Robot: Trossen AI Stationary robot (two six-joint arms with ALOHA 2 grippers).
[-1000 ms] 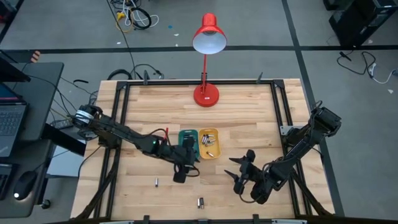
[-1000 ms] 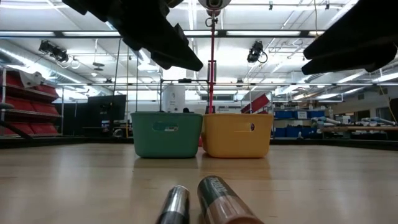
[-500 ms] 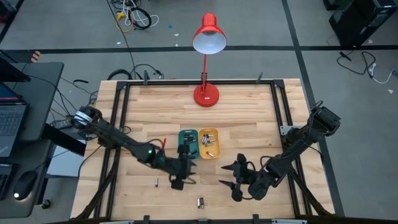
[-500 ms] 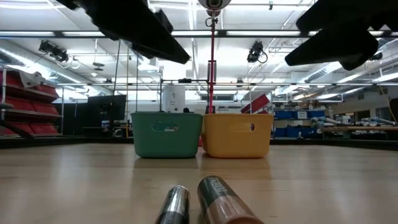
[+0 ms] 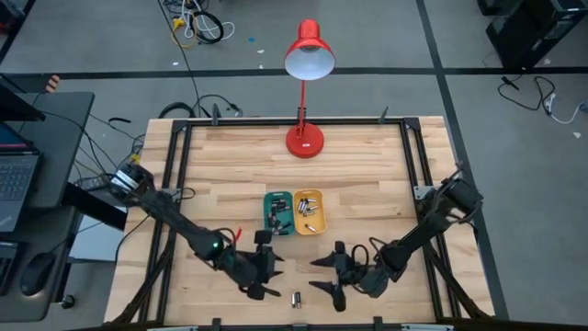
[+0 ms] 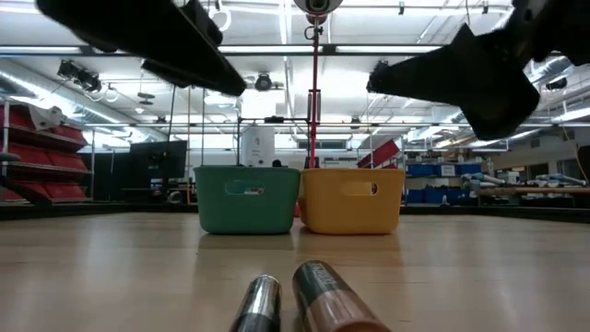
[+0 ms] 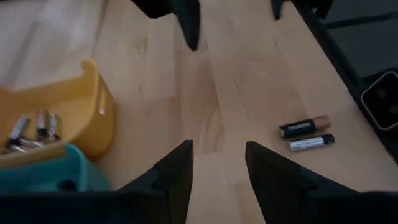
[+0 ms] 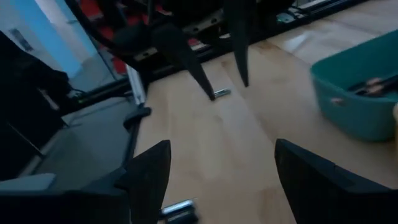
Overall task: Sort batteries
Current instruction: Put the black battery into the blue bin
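Two batteries point(image 5: 296, 299) lie side by side on the wood near the table's near edge; the low view shows the silvery battery point(image 6: 258, 304) and the copper-ended battery point(image 6: 323, 297) close up. A smaller battery point(image 8: 221, 93) lies by the left gripper's fingers. More batteries point(image 7: 34, 127) rest in the yellow tray point(image 5: 309, 212), next to the green tray point(image 5: 277, 213). My left gripper point(image 5: 265, 267) hovers open, left of the pair. My right gripper point(image 5: 323, 276) hovers open to their right. The two grippers face each other.
A red desk lamp point(image 5: 304, 138) stands at the far middle of the table. A black frame point(image 5: 175, 184) runs along the table's sides. Bare wood lies between the trays and the near edge. A laptop point(image 5: 14, 175) sits on a desk to the left.
Both arms have swung toward the table's near edge. My left gripper has left the green tray and moved near and slightly left. My right gripper has moved left and near, toward the battery pair. Both stayed open; the batteries have not moved.
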